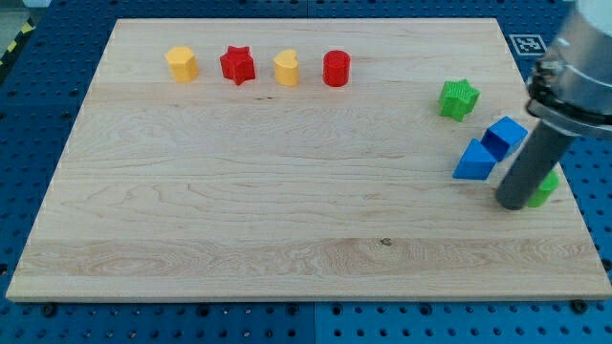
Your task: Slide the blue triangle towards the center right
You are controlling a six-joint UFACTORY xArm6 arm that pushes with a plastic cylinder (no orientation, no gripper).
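The blue triangle [474,161] lies on the wooden board [287,220] at the view's right, about mid-height. A blue cube [504,137] touches it at its upper right. My tip [513,204] rests on the board just below and to the right of the blue triangle, a short gap apart from it. A green block [546,188] sits right behind the rod on its right side, mostly hidden, so I cannot make out its shape.
A green star [458,98] lies above the blue blocks. Along the view's top stand a yellow hexagon [181,64], a red star [237,65], a yellow heart [286,69] and a red cylinder [336,69]. The board's right edge is close to the rod.
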